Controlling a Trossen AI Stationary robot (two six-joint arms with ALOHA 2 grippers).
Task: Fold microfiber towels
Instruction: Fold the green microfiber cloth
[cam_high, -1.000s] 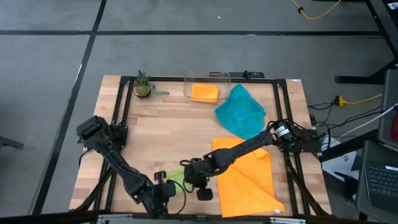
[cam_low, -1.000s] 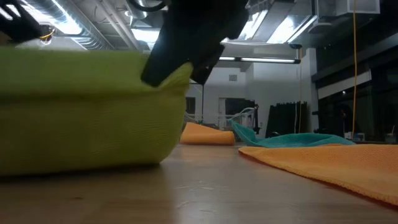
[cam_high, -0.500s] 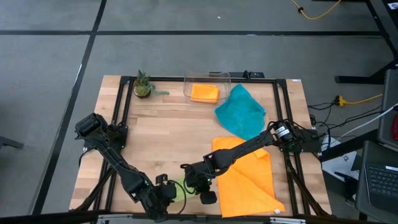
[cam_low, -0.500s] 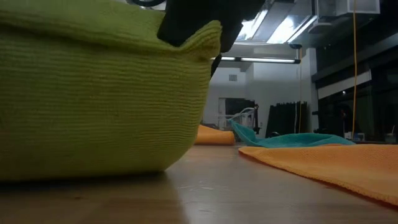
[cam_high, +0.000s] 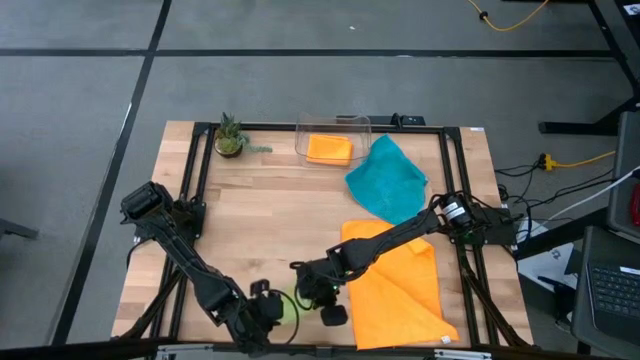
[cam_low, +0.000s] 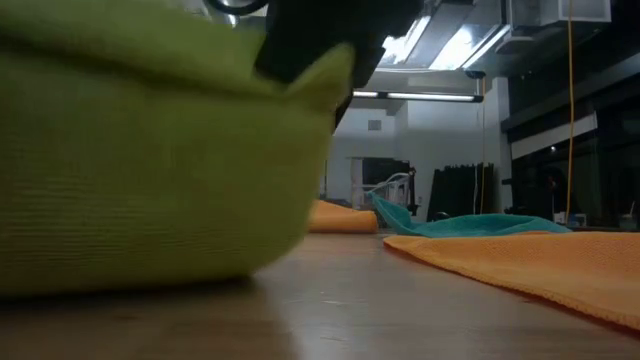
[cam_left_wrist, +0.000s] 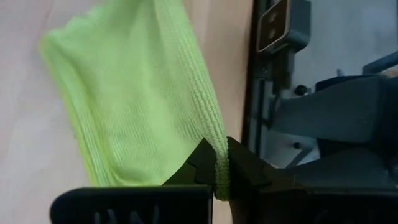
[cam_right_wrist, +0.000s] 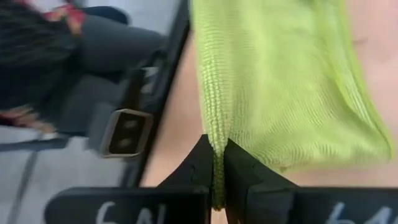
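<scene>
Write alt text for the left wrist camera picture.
The left gripper pinches the edge of a lime green microfiber towel between its shut dark fingers. The towel hangs over the light wooden table, with black frame parts beyond the table edge.

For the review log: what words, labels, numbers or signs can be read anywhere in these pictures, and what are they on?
Nothing readable in any view.
Right gripper, shut on the lime green towel: pale marks on its finger mount, cut off by the picture's edge, not legible.
Left gripper, also pinching that towel: similar faint marks, unreadable.
Orange towels, teal towel, clear bin: no label seen.
</scene>
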